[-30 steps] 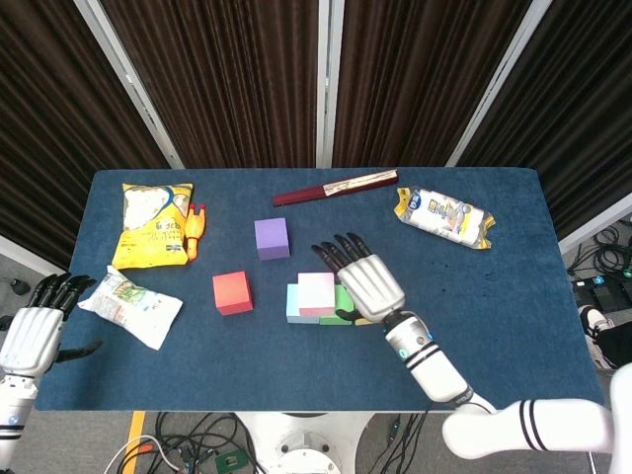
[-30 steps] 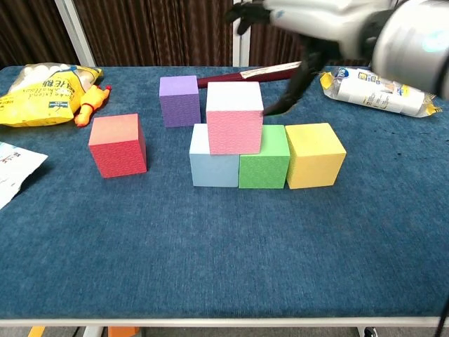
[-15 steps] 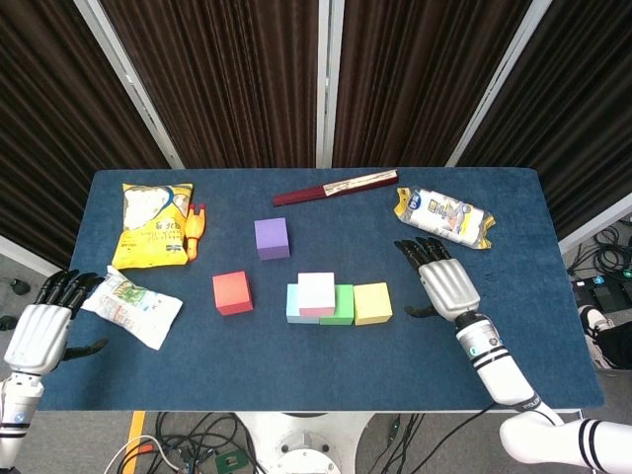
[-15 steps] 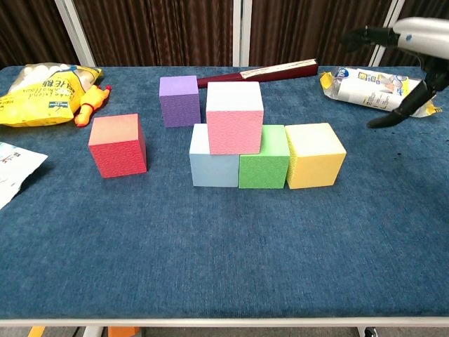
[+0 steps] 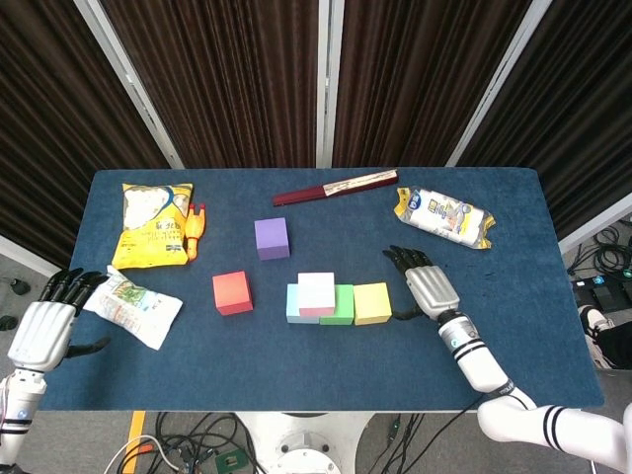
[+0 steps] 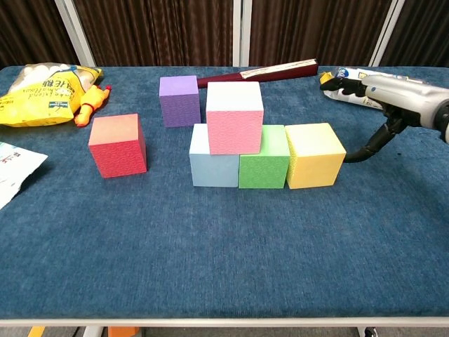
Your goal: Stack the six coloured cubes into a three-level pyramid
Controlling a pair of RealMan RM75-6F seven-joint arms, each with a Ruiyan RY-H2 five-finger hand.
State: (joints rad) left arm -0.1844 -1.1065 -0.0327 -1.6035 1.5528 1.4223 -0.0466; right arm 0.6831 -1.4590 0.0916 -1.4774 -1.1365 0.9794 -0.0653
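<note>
Behind my blue-clothed desk (image 5: 513, 326) hang dark pleated curtains (image 5: 237, 79) with pale poles; cables (image 5: 188, 444) litter the floor below.

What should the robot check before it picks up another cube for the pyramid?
1. Bottom row of three touching: light blue cube, green cube and yellow cube sit side by side. Ok.
2. Pink cube rests over the blue-green seam. Ok.
3. Second-level spot over green and yellow is free. Ok.
4. Red cube and purple cube stand alone, reachable. Ok.
5. Right hand holds nothing. Ok.
6. Right thumb clear of yellow cube: cannot tell.
</note>
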